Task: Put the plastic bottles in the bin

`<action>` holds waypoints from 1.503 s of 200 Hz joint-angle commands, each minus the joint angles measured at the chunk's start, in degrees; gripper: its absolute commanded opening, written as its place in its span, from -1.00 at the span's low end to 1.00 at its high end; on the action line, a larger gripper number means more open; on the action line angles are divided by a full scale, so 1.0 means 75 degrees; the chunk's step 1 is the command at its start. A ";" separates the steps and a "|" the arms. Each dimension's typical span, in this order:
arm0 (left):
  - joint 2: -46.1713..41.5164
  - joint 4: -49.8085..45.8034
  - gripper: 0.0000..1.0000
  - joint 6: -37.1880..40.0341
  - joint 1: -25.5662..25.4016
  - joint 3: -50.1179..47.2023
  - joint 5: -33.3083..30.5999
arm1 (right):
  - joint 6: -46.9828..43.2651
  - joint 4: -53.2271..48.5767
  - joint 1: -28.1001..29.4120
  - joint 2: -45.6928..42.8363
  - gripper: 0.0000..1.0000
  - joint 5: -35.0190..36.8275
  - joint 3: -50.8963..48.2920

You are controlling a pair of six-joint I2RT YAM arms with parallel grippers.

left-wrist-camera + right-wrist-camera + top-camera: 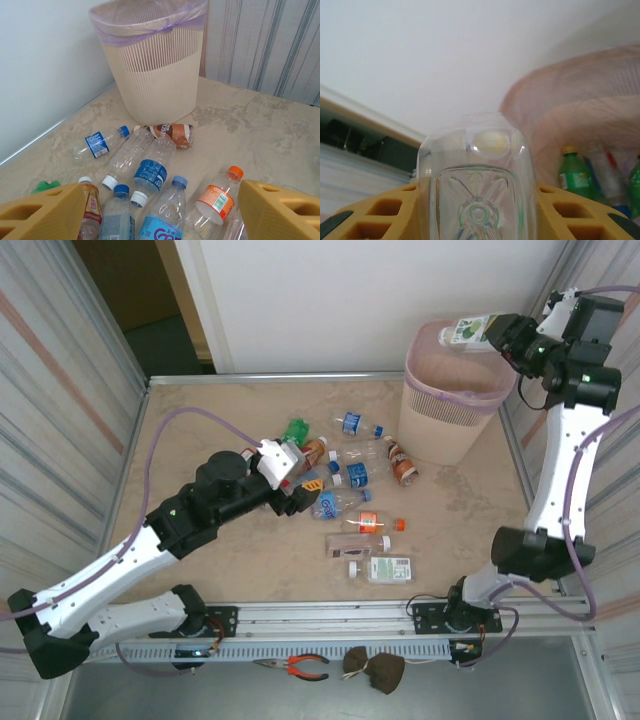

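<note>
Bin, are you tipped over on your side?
No, the bin stands upright with its open rim facing up.

Pale pink slatted bin (445, 430); clear, green and brown bottles (150, 170).

At the far right, the right gripper (503, 335) holds a green-labelled bottle (468, 332) sideways above the rim of the pale pink bin (440, 430). The left gripper (303, 490) hovers high at the left edge of the plastic bottles (352, 476) scattered mid-table. Orange-handled pliers (296, 667) lie on the near ledge.
</note>
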 commanded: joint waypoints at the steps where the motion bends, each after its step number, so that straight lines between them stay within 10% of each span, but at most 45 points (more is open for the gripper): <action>1: -0.0078 0.0269 0.60 -0.0213 0.0090 -0.0073 0.0104 | -0.0043 -0.0370 -0.0062 0.0894 -0.14 0.0140 0.0851; 143: 0.0212 0.0558 0.60 -0.0589 0.0137 -0.0162 0.0264 | -0.4115 -0.2248 0.1643 0.4241 -0.04 0.6209 0.3015; 250: 0.0112 0.0644 0.59 -0.0687 0.0313 -0.0317 0.0385 | -0.5174 -0.2104 0.1972 0.5676 0.15 0.6103 0.2651; 300: 0.0099 0.0598 0.59 -0.0764 0.0402 -0.0362 0.0362 | -0.4802 -0.2374 0.1998 0.5543 0.64 0.4970 0.2668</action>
